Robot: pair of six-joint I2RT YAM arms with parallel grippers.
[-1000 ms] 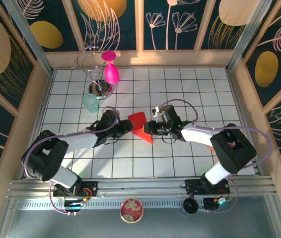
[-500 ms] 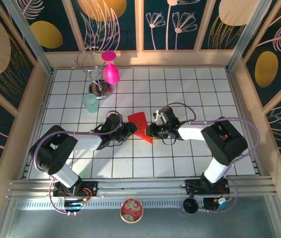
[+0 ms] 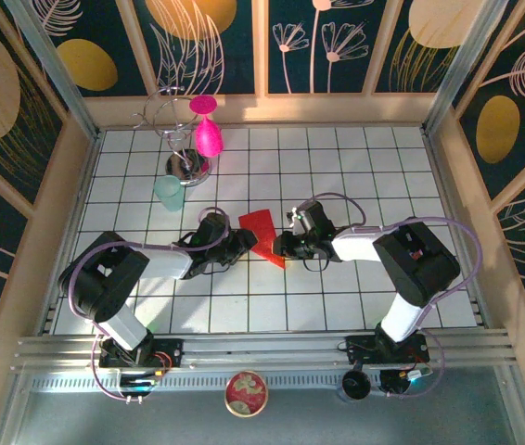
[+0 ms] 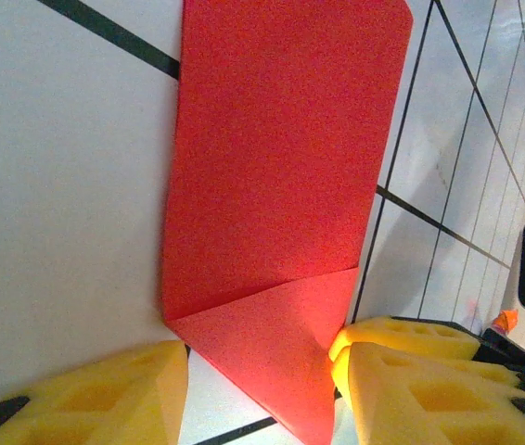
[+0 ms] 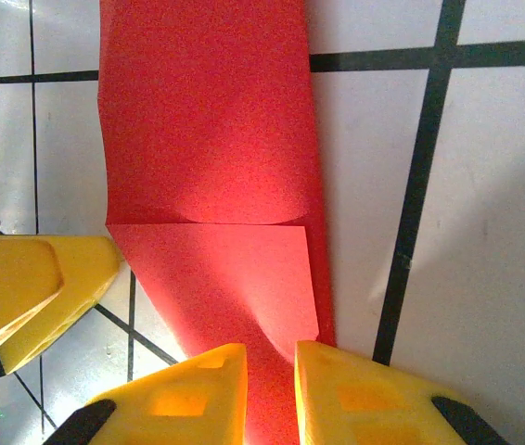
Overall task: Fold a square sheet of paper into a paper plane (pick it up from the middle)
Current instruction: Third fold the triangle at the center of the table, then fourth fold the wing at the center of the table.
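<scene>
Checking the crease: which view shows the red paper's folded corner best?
Left wrist: the red paper lies large, its triangular flap sharply outlined. Right wrist shows the flap closer, with less sheet. Top external shows it small.

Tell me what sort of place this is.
Most likely a robot test cell: a white black-gridded tabletop, a silver metal rail at its near edge carrying a black-and-white left arm and right arm, and dark flower-printed wall panels boxing it in.
</scene>
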